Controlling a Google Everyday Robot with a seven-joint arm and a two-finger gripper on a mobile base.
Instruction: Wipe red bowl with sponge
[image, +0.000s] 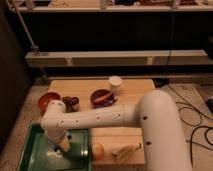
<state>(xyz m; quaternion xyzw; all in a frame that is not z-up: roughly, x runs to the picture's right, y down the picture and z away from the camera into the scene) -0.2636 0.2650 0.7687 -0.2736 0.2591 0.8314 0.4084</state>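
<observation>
- The pincer (63, 145) hangs low inside the green tray (29, 150); how wide it stands is indiscernible.
- The red bowl (48, 101) sits at the counter's (135, 87) left end, behind the tray and apart from the pincer.

dim, warm overhead light, brightest on the white arm (100, 117) above the gripper (63, 145), low in the green tray (31, 150); blackness far behind it.
</observation>
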